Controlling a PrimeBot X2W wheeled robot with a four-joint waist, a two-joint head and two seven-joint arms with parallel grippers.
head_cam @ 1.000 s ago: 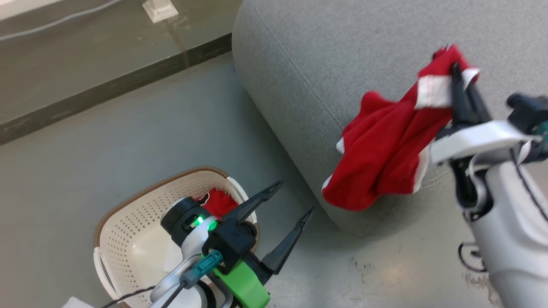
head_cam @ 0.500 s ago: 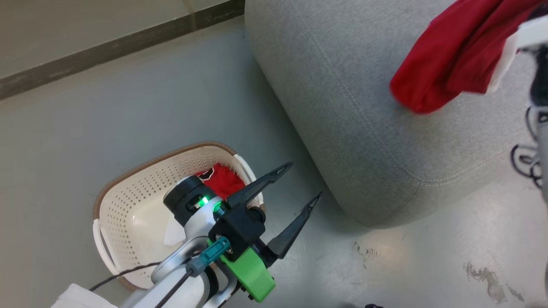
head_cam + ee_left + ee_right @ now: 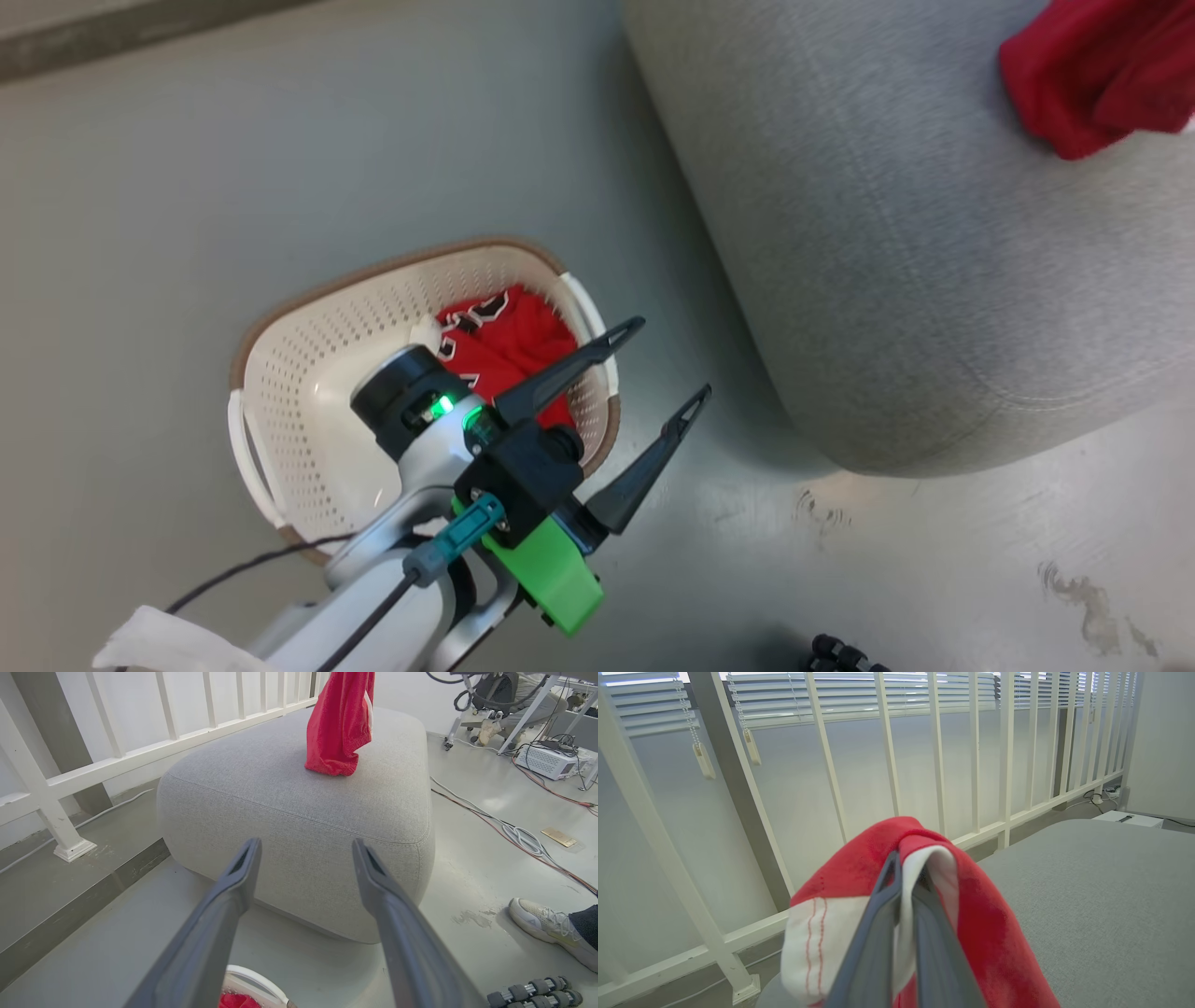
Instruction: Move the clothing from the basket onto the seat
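Observation:
A red garment (image 3: 1092, 79) with white trim hangs over the grey seat (image 3: 896, 243); its lower end touches the seat top in the left wrist view (image 3: 338, 723). My right gripper (image 3: 908, 872) is shut on this garment's (image 3: 859, 882) folded top. Another red garment with lettering (image 3: 509, 341) lies in the cream perforated basket (image 3: 299, 392) on the floor beside the seat (image 3: 299, 802). My left gripper (image 3: 672, 359) hovers open over the basket's right rim, nothing between its fingers (image 3: 238, 877).
A white railing (image 3: 117, 751) runs behind the seat. Cables (image 3: 514, 833), a white box and a person's shoe (image 3: 542, 926) lie on the floor to the right. Black rollered wheels rest near the seat's front corner.
The head camera has tilted and turned, shifting the picture. The held red garment now hangs farther in over the seat top, away from its edge. My left gripper stays open above the basket.

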